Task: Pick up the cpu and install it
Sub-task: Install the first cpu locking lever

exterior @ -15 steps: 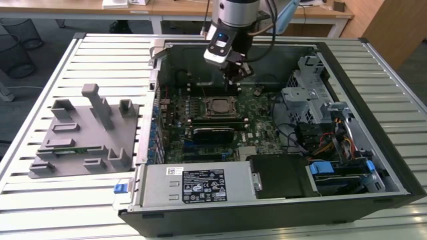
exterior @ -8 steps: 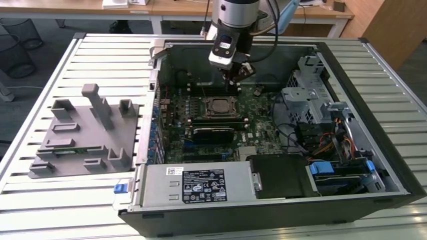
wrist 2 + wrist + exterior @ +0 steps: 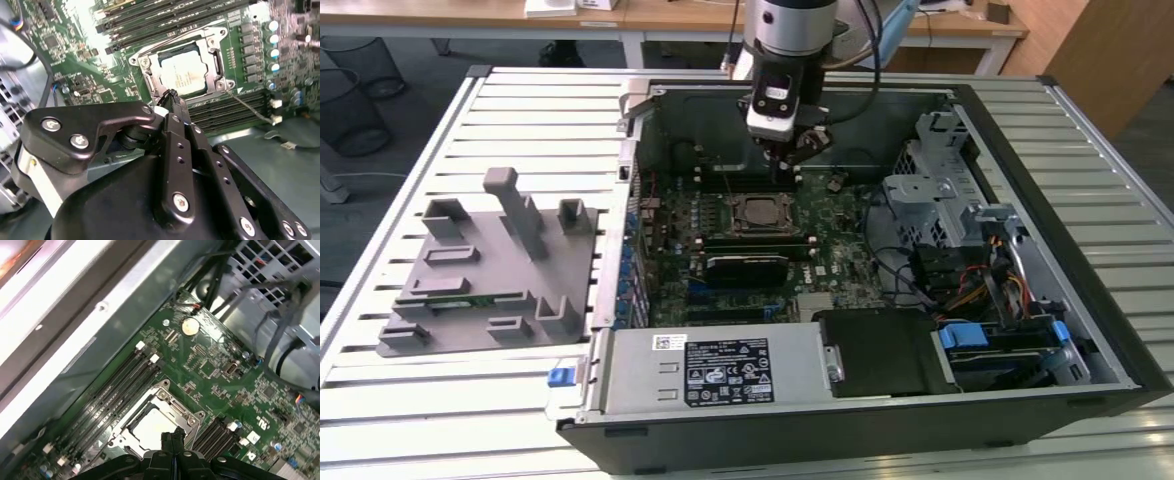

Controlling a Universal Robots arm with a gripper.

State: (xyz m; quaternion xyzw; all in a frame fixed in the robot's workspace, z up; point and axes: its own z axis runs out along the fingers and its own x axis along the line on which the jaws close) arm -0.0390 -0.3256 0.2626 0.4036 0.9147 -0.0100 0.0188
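The end effector hangs inside the open computer case, its two black fingers pressed together with nothing between them, so it is closed and empty; in the exterior view it sits at the bottom of the arm, low over the green motherboard. Just past the fingertips, in both wrist views, lies the cpu, its pale metal top seated flat inside the square socket frame, apart from the fingers and not touched by them. In the exterior view the socket lies just below the end effector, nearer the camera. Rows of dark memory slots run along both sides of the socket, and a round silver coin battery sits on the board further out from the tip. Beyond the board stand the case's metal wall and a bundle of dark cables. Well away from the end effector, to the exterior view's left, a grey tray with upright holders rests on the slatted tabletop, with a narrow green memory stick lying in it
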